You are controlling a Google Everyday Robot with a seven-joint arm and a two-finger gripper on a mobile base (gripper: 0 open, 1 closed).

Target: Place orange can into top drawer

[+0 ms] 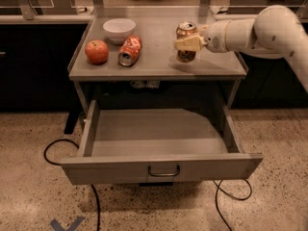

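- Here, the gripper (183, 43) is over the right part of the table (159, 65). It is clasped around the middle of the orange can (186, 31).
- One pale finger (188, 43) crosses the front of the can. The other finger is hidden behind it.
- The orange can is upright, with its silver top rim showing above the finger. Its base is at or just above the table top, over a dark shadow. Whether it touches the surface cannot be told.
- The white arm (262, 30) reaches in from the right edge and runs roughly level to the can.
- The top drawer (120, 165) is pulled fully open below the table, well apart from the can. Its grey floor is visible inside the four walls.
- A small curved handle (163, 171) sits at the centre of the drawer's flat front panel.
- A white bowl (119, 29) stands at the back of the table, left of centre.
- A red apple (96, 51) rests near the table's left edge, in front of the bowl and a little to its left.
- A red can (130, 50) with white lettering lies on its side just beside the apple. Its open end points toward the front edge.
- The red can lies between the apple and the orange can, apart from both.
- Black cables (57, 147) loop over the speckled floor on both sides of the drawer.
- A blue mark (66, 224) shows on the floor at the lower left.
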